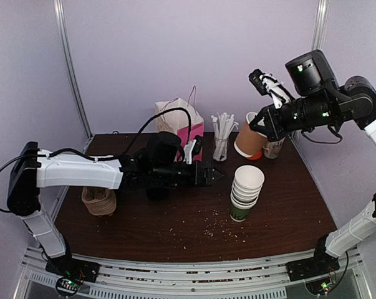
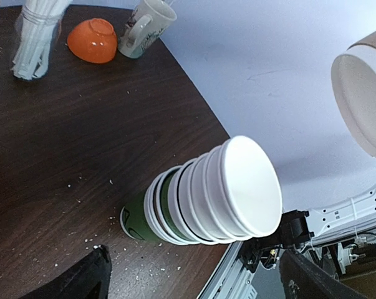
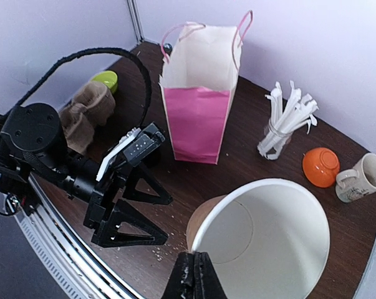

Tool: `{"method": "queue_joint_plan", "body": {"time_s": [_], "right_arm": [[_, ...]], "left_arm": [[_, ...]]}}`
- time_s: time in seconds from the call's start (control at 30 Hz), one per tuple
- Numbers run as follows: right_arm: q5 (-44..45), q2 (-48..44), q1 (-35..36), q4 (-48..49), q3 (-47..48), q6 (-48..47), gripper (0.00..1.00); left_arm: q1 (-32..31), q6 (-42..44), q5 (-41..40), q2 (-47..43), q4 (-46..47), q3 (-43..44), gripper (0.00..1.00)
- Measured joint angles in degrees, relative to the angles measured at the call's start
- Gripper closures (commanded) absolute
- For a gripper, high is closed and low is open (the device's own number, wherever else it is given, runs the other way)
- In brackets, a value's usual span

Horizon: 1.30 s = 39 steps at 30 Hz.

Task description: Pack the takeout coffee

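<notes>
A brown paper cup (image 1: 250, 139) hangs tilted above the back right of the table, lidless and empty, with a white inside (image 3: 269, 243). No black dome lid is in view. My right gripper (image 1: 262, 123) is shut on the cup's rim, its fingertips pinched together in the right wrist view (image 3: 194, 274). The cup also shows at the top right of the left wrist view (image 2: 362, 93). My left gripper (image 1: 216, 174) is open and empty, low over the table's middle (image 3: 168, 218). It points at a stack of white-and-green cups (image 2: 200, 199).
A pink paper bag (image 1: 184, 121) stands open at the back. Beside it are a glass of wrapped straws (image 1: 222, 138), an orange bowl (image 3: 320, 166) and a beige mug (image 3: 361, 177). The cup stack (image 1: 245, 193) stands front right. A crumpled brown holder (image 1: 99, 200) lies left. Crumbs dot the table.
</notes>
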Motion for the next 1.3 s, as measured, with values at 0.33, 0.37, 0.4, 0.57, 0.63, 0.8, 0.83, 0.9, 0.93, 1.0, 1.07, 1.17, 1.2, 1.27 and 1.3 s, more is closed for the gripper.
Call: {"method": "queue_joint_plan", "body": {"time_s": [0.33,0.37,0.4,0.57,0.63,0.8,0.83,0.9,0.93,1.0,1.07,1.17,1.2,1.27,1.3], "right_arm": [[-2.6,6.6,7.1,4.2,6.4,-2.1,1.0],[-2.7,8.1,8.3,4.5,6.6,-2.6,1.0],[-2.8,9.4,9.3,5.0,6.6,-2.9,1.0],[-3.2,15.1,14.1,8.7,4.7,-4.5,1.0],[-3.3,17.3,15.9,10.1,3.3,-5.1,1.0],[-3.2,23.2,18.4,13.7,-1.3,-5.6,1.0],[-3.2,24.0,18.6,14.3,-2.5,-5.6,1.0],[-3.0,25.7,18.6,16.1,-5.7,-5.5,1.0],[-2.8,26.4,18.6,16.9,-7.3,-5.5,1.0],[-2.4,27.2,18.6,18.8,-10.7,-5.5,1.0],[-2.1,27.3,18.6,20.8,-13.9,-5.5,1.0],[-1.3,27.3,18.6,24.9,-19.0,-5.5,1.0],[-1.0,27.3,18.6,26.0,-20.3,-5.5,1.0],[-0.7,27.3,18.6,28.1,-22.5,-5.5,1.0],[-0.5,27.3,18.6,29.2,-23.4,-5.5,1.0]], "left_arm": [[0.0,6.5,-17.0,-27.2,-7.5,-12.5,0.02],[0.0,7.0,-19.3,-30.5,-8.1,-14.2,0.02],[0.0,7.3,-20.7,-32.9,-9.0,-15.3,0.02],[0.0,8.3,-29.5,-43.9,-13.2,-20.5,0.02],[0.0,8.2,-32.4,-46.8,-15.3,-22.2,0.02],[0.0,7.1,-37.8,-51.0,-19.8,-25.4,0.02],[0.0,6.9,-38.3,-51.5,-20.4,-25.9,0.02],[0.0,6.4,-39.4,-52.0,-21.3,-27.0,0.02],[0.0,6.3,-39.8,-51.9,-21.7,-27.3,0.02],[0.0,6.1,-40.3,-51.5,-22.4,-27.6,0.02],[0.0,6.1,-40.7,-50.9,-22.5,-27.6,0.02],[0.0,6.1,-40.9,-49.2,-22.5,-27.6,0.02],[0.0,6.1,-41.0,-48.5,-22.5,-27.6,0.02],[0.0,6.1,-41.0,-47.5,-22.3,-27.9,0.02],[0.0,6.1,-41.0,-47.1,-22.3,-28.0,0.02]]}}
